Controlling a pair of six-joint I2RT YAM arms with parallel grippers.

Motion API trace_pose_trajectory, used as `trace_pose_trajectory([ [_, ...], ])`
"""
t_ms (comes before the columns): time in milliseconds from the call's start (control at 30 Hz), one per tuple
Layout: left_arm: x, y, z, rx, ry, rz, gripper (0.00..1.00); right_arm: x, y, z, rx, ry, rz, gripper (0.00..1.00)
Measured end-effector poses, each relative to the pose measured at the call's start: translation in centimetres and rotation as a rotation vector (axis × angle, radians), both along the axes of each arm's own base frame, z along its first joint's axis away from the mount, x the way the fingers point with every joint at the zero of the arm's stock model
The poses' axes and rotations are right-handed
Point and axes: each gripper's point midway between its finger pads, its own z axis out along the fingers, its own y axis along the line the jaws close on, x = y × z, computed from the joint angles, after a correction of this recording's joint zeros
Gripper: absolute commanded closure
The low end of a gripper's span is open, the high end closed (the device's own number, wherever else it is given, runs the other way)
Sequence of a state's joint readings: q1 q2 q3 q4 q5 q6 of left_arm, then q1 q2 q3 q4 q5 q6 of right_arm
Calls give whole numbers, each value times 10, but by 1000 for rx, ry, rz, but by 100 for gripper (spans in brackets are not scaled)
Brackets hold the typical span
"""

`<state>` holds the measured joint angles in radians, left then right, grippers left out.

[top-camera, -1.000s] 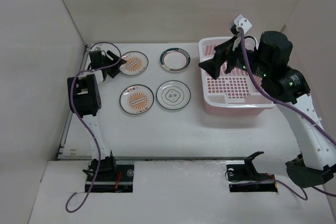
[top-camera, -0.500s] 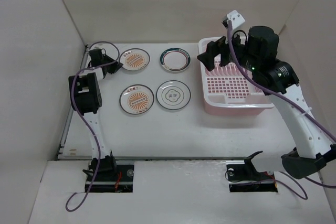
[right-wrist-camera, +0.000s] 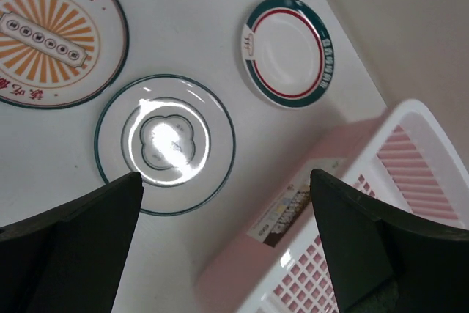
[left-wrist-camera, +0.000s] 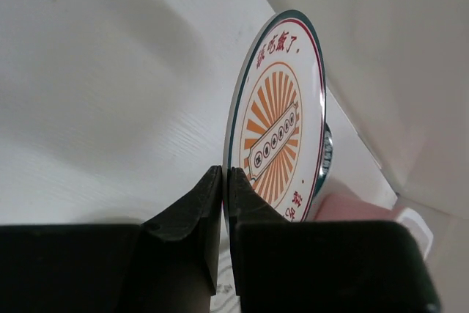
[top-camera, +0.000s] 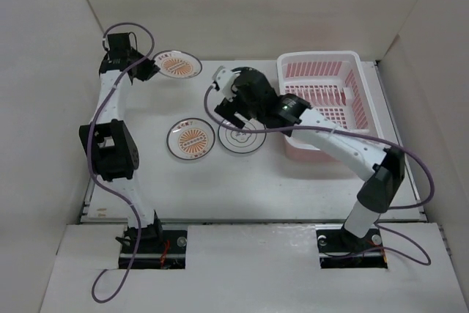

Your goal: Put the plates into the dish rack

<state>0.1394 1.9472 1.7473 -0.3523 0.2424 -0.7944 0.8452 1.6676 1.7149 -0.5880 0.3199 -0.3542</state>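
Observation:
My left gripper (left-wrist-camera: 225, 174) is shut on the rim of an orange sunburst plate (left-wrist-camera: 282, 130). In the top view this plate (top-camera: 178, 65) hangs tilted above the table's far left, next to the left gripper (top-camera: 148, 70). A second sunburst plate (top-camera: 190, 139) and a thin-ringed plate (top-camera: 242, 137) lie flat on the table. My right gripper (right-wrist-camera: 225, 177) is open and empty, high above the ringed plate (right-wrist-camera: 165, 144) and near the green-banded plate (right-wrist-camera: 289, 53). The pink-and-white dish rack (top-camera: 352, 60) stands at the right with no plate in it.
White walls close in the table on the left, back and right. The right arm stretches leftward from the rack's front wall (right-wrist-camera: 293, 210) and covers the green-banded plate in the top view. The left arm's purple cable (top-camera: 95, 152) hangs along the left side.
The left gripper shut on the far-left sunburst plate and raised it off the table. The right arm swung from above the rack leftward, over the plates.

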Motion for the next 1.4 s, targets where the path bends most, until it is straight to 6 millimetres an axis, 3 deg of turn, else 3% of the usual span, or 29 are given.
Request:
trace_pose_trajectory([
  [67, -9, -10, 29, 9, -2, -5, 100, -6, 21, -16, -60, -2, 61, 0],
  [133, -23, -23, 46, 11, 12, -24, 100, -10, 36, -19, -87, -31, 101, 0],
  [333, -81, -59, 59, -1, 127, -81, 100, -19, 78, 13, -82, -201, 200, 0],
  [433, -111, -68, 63, -19, 158, -89, 100, -21, 97, 16, -86, -241, 239, 0],
  [567, -144, -78, 74, -39, 158, -105, 100, -15, 108, -1, -119, -239, 257, 0],
  [800, -174, -102, 93, -51, 116, -168, 100, -7, 114, -28, -156, -211, 253, 7],
  [833, -178, -104, 93, -52, 119, -174, 100, -5, 115, -30, -153, -211, 247, 15],
  [1000, -184, -106, 90, -52, 129, -181, 100, -3, 119, -42, -155, -193, 233, 30],
  [1033, -185, -105, 90, -50, 131, -180, 100, -3, 119, -44, -154, -190, 232, 36],
  [1067, -185, -105, 89, -49, 133, -178, 100, -3, 119, -44, -153, -188, 230, 53],
  [1133, -186, -104, 89, -46, 135, -175, 100, -2, 119, -43, -144, -192, 222, 66],
  [1267, -184, -104, 93, -55, 120, -159, 100, -3, 122, -41, -145, -200, 233, 82],
  [1333, -185, -104, 94, -52, 117, -158, 100, -7, 124, -44, -155, -196, 243, 98],
  [1400, -186, -104, 94, -53, 118, -157, 100, -7, 124, -43, -155, -199, 241, 100],
])
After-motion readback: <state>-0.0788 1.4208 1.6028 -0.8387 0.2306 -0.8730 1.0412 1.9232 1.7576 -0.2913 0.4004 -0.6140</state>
